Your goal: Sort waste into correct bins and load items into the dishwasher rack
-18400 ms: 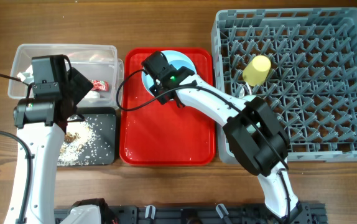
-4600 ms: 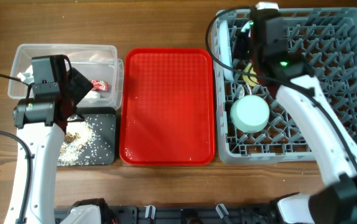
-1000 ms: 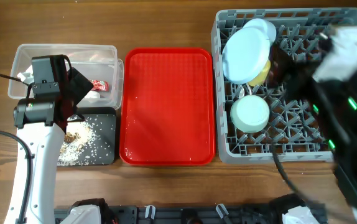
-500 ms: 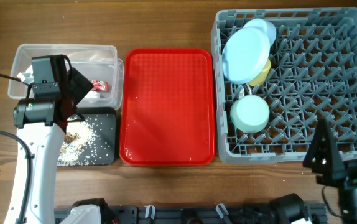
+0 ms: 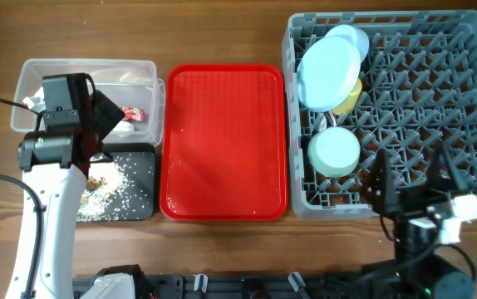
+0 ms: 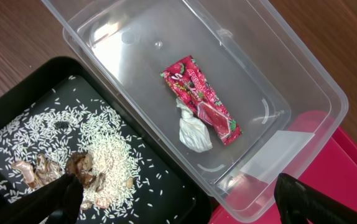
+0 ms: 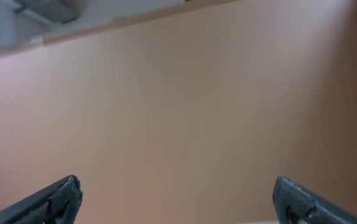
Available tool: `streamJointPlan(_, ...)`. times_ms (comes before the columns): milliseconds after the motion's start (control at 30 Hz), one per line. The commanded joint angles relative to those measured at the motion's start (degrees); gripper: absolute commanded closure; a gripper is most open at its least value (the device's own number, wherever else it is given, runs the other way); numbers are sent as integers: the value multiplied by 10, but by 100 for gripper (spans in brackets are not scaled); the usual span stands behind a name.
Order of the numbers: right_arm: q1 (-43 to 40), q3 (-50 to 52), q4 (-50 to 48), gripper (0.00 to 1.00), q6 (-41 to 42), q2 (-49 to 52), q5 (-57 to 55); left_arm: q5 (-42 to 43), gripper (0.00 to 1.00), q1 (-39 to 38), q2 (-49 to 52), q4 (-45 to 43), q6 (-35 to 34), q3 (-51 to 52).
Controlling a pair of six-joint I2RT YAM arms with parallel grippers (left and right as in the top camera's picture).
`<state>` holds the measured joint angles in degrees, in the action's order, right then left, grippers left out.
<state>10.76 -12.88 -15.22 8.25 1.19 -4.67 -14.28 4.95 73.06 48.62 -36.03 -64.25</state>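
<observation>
Four dishes sit at the rack's point(image 5: 438, 100) left side: the plate point(image 5: 330, 56) leans over the cup point(image 5: 351, 95), and the bowl point(image 5: 334, 152) is nearer the front. Wrapper point(image 6: 201, 99) and tissue point(image 6: 194, 129) lie touching in the tub point(image 6: 278, 68), with rice point(image 6: 97, 149) spread in the black tray point(image 6: 166, 193). Both claws are spread and hold nothing. The left claw point(image 6: 178, 196) is above tub and tray, the right claw point(image 7: 178, 193) by the rack's near edge.

One risk, as I judge it: the plate looks propped (not slotted between pegs), so a knock from the right arm could tip it.

A red tray point(image 5: 222, 141) lies between bins and rack on the brown wooden desk point(image 5: 222, 33). The right wrist view shows only a plain tan surface.
</observation>
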Motion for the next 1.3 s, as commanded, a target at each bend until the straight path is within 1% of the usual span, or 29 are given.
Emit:
streamJointPlan(0,-3,57,-23,0,15,-10,18,-3,1,3,-5,-1,9,-7)
streamJointPlan(133,-3,85,-14,0,40,-10,18,-3,0,3,-5,-1,9,-7)
streamJointPlan(300,-3,127,-6,0,38,-10,17,-3,0,3,-5,-1,9,-7)
streamJointPlan(467,-3,126,76,0,34,-10,17,-3,0,3,-5,-1,9,-7)
streamJointPlan(533,-3,126,144,0,33,-10,21,-3,0,3,-5,-1,9,-7)
streamJointPlan(567,-3,126,149,0,17,-10,27,-3,0,3,-5,-1,9,-7)
streamJointPlan(633,-3,126,150,0,-50,-10,53,-3,0,3,-5,-1,9,-7)
streamJointPlan(767,-3,126,150,0,-100,-10,58,-3,0,3,-5,-1,9,-7)
streamJointPlan(1267,-3,126,150,0,-89,-10,60,-3,0,3,-5,-1,9,-7)
